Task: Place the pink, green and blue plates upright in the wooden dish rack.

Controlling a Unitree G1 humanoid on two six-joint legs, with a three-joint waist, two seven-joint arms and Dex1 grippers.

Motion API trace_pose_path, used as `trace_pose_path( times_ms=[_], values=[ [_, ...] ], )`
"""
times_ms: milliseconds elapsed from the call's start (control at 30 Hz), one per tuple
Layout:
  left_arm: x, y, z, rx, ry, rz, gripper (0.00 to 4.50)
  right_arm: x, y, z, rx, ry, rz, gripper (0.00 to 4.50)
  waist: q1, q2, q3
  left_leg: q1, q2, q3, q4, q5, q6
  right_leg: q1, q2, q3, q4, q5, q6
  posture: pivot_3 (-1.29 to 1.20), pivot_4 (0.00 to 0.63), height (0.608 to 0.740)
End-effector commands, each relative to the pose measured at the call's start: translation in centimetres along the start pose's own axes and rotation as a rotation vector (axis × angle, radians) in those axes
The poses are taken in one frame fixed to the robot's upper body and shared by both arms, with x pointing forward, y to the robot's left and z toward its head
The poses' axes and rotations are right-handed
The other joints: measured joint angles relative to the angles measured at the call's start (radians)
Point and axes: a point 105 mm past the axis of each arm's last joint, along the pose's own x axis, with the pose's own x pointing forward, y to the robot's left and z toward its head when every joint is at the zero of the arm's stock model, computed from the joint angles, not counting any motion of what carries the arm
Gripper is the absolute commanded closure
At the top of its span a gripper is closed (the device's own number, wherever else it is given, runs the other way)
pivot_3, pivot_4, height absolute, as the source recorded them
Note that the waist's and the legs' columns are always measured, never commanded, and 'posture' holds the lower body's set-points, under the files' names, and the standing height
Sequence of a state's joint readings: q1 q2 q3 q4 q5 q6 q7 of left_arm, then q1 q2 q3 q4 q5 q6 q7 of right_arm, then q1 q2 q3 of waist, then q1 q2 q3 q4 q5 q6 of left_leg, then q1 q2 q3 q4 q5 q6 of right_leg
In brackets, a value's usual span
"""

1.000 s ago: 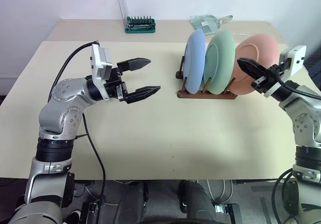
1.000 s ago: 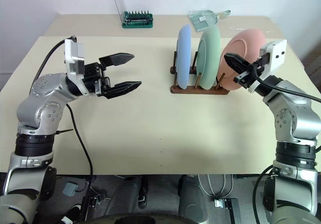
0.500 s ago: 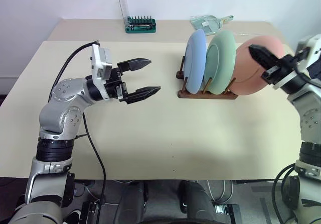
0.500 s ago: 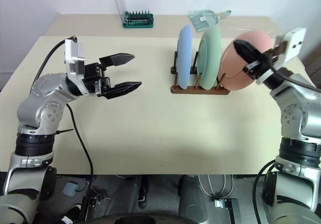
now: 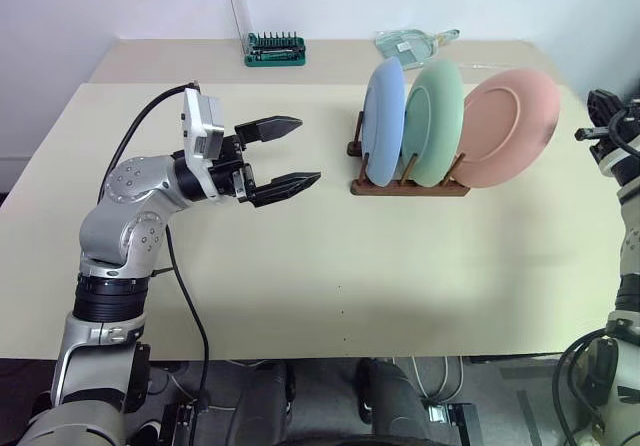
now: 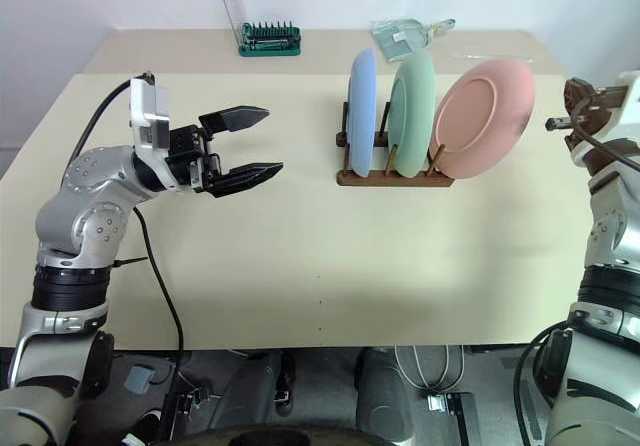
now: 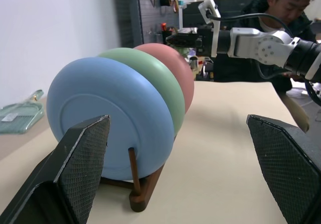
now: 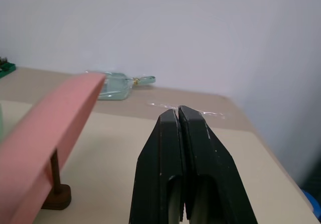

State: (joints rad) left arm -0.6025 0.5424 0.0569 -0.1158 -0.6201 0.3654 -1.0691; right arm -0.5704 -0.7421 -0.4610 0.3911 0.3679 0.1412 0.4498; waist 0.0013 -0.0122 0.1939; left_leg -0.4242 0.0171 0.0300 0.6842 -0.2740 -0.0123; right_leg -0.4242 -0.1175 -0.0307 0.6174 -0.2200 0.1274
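Note:
The blue plate [image 5: 385, 121], green plate [image 5: 435, 121] and pink plate [image 5: 505, 126] stand side by side in the wooden dish rack [image 5: 410, 187] right of the table's centre. Blue and green stand upright; the pink plate at the right end leans outward to the right. My right gripper [image 6: 572, 108] is shut and empty, off to the right of the pink plate and apart from it. In the right wrist view its fingertips [image 8: 178, 112] are pressed together beside the pink plate's rim [image 8: 45, 133]. My left gripper [image 5: 308, 150] hangs open left of the rack, pointing at the blue plate [image 7: 110, 128].
A green screwdriver-bit case [image 5: 277, 51] with its clear lid up and a clear plastic packet [image 5: 415, 41] lie at the table's back edge. A person [image 7: 281, 3] sits beyond the table's right side. Bare tabletop [image 5: 350, 256] lies in front of the rack.
My right gripper, shut throughout, has drawn away from the pink plate's face to the right and swung to point forward. The pink plate stays leaning in the rack. The left arm is still.

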Motion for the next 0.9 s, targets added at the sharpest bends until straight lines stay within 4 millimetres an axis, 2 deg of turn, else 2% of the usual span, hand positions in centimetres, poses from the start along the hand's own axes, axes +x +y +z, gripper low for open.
trace_pose_path(
  times_ms=[33, 200, 300, 433, 533, 633, 700, 900],
  values=[
    [0.1, 0.1, 1.1, 0.041, -0.026, -0.009, 0.00, -0.1, 0.7, 1.0, 0.034, -0.044, 0.039, 4.47, 0.000, 0.000, 0.000, 0.000, 0.000, 0.000, 0.000, 0.000, 0.000, 0.000, 0.000, 0.000, 0.000, 0.000, 0.000, 0.00, 0.150, 0.724],
    [0.2, 0.2, 1.1, 0.047, -0.027, -0.008, 0.00, -0.2, 3.2, 1.0, 0.080, -0.033, 0.163, 4.47, 0.003, 0.000, 0.000, 0.000, 0.000, 0.000, 0.000, 0.000, 0.000, 0.000, 0.000, 0.000, 0.000, 0.000, 0.000, 0.00, 0.150, 0.724],
    [0.2, 0.1, 1.0, 0.050, -0.027, -0.010, 0.00, -0.2, 3.6, 1.2, 0.090, -0.027, 0.178, 4.47, 0.005, 0.000, 0.000, 0.000, 0.000, 0.000, 0.000, 0.000, 0.000, 0.000, 0.000, 0.000, 0.000, 0.000, 0.000, 0.00, 0.150, 0.724],
    [0.1, 0.2, 1.0, 0.051, -0.024, -0.006, 0.00, -0.2, 3.9, 2.8, 0.117, -0.092, 0.206, 4.47, 0.007, 0.000, 0.000, 0.000, 0.000, 0.000, 0.000, 0.000, 0.000, 0.000, 0.000, 0.000, 0.000, 0.000, 0.000, 0.00, 0.150, 0.724],
    [0.1, 0.1, 0.9, 0.051, -0.024, -0.004, 0.00, -0.6, 5.6, 3.3, 0.158, -0.101, 0.318, 4.47, 0.006, 0.000, 0.000, 0.000, 0.000, 0.000, 0.000, 0.000, 0.000, 0.000, 0.000, 0.000, 0.000, 0.000, 0.000, 0.00, 0.150, 0.724],
    [0.2, 0.1, 0.9, 0.051, -0.022, -0.004, 0.00, -1.5, 8.0, 2.3, 0.152, -0.025, 0.456, 4.47, 0.007, 0.000, 0.000, 0.000, 0.000, 0.000, 0.000, 0.000, 0.000, 0.000, 0.000, 0.000, 0.000, 0.000, 0.000, 0.00, 0.150, 0.724],
    [0.2, 0.1, 0.8, 0.050, -0.022, -0.005, 0.00, -1.4, 7.9, 2.4, 0.160, -0.037, 0.433, 4.47, 0.007, 0.000, 0.000, 0.000, 0.000, 0.000, 0.000, 0.000, 0.000, 0.000, 0.000, 0.000, 0.000, 0.000, 0.000, 0.00, 0.150, 0.724],
    [0.1, 0.0, 0.8, 0.051, -0.020, -0.001, 0.00, -0.2, 5.2, 4.3, 0.130, -0.129, 0.291, 4.47, 0.009, 0.000, 0.000, 0.000, 0.000, 0.000, 0.000, 0.000, 0.000, 0.000, 0.000, 0.000, 0.000, 0.000, 0.000, 0.00, 0.150, 0.724]
  ],
)
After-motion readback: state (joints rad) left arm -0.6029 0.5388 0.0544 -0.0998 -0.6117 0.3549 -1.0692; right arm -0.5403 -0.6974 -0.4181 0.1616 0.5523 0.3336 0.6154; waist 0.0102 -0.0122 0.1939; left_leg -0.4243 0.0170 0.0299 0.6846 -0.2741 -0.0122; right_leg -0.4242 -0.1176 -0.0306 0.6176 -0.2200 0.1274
